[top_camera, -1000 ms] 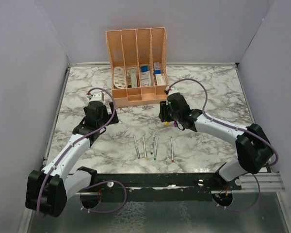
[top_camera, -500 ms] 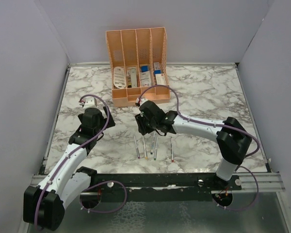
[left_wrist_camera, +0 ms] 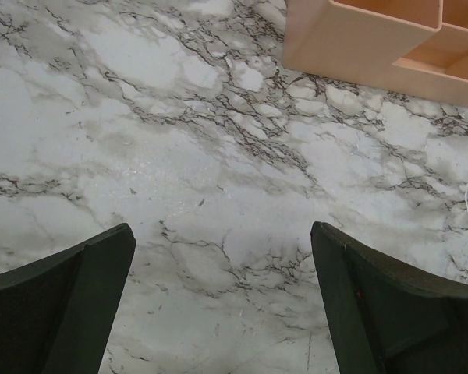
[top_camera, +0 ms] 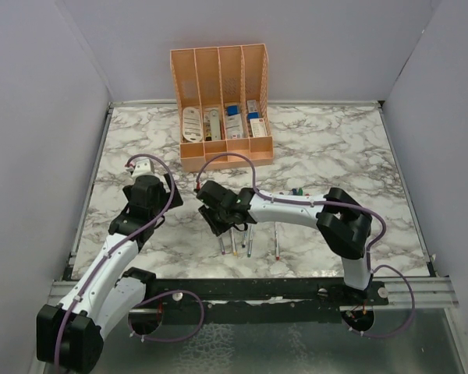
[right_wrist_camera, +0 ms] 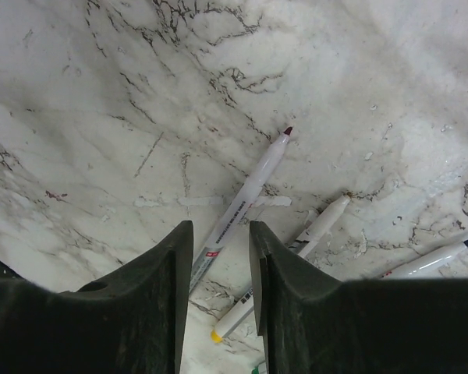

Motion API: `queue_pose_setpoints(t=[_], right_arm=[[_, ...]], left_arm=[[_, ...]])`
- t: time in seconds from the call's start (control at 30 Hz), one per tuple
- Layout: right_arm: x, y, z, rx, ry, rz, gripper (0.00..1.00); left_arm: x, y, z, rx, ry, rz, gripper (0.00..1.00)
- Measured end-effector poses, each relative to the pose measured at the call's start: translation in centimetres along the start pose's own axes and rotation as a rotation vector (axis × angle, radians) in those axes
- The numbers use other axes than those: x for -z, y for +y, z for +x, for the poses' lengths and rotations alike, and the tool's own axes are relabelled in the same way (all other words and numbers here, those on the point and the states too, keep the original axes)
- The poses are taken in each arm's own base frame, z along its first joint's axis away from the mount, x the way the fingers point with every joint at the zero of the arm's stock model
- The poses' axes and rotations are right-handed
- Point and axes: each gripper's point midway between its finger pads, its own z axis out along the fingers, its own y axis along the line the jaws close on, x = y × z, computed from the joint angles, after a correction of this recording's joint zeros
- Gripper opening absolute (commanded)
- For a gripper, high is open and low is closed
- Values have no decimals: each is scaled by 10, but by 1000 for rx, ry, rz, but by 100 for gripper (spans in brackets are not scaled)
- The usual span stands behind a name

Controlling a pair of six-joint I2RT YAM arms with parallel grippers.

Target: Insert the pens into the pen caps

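Now, your right tool [right_wrist_camera: 221,234] straddles the maroon-tipped pen [right_wrist_camera: 256,181] near the bench's [right_wrist_camera: 101,93] near edge, jaws narrowly apart, unclamped — the yellow-ended pen [right_wrist_camera: 316,227] pokes into that gap too, so closing may pinch both. Your left tool [left_wrist_camera: 222,234] gapes wide.

Marbled table [top_camera: 335,140] between plain pale walls [top_camera: 31,117]

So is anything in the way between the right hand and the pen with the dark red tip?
Nothing visible. The thin silver-grey pen with the dark red tip lies right between the open fingers of the right hand. The next pen, yellow-ended, lies close beside it.
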Motion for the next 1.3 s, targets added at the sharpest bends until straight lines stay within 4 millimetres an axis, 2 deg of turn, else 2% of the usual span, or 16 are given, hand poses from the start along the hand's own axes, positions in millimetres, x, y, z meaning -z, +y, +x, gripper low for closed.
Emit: queue_pose_setpoints(t=[0.4, 0.73, 0.77, 0.8, 0.83, 0.87, 1.13, 1.3], right_arm=[[-1, 0, 6, -16, 20, 6, 34], [-17, -3, 18, -8, 63, 21, 34], [-17, -2, 16, -8, 59, 18, 30], [-18, -1, 15, -8, 57, 17, 22], [-18, -1, 14, -7, 57, 17, 9], [-19, -1, 14, -7, 57, 17, 2], [-25, 6, 6, 10, 58, -5, 1], [-24, 9, 8, 28, 75, -25, 1]], left_arm=[[5, 4, -3, 4, -16, -12, 99], [5, 4, -2, 4, -13, -13, 99], [5, 4, -2, 5, -13, -14, 99], [5, 4, -2, 6, -12, -14, 99], [5, 4, -1, 6, -12, -15, 99], [5, 5, -1, 6, -12, -15, 99], [4, 7, -1, 4, -12, -31, 99], [1, 9, 2, -3, 1, -44, 99]])
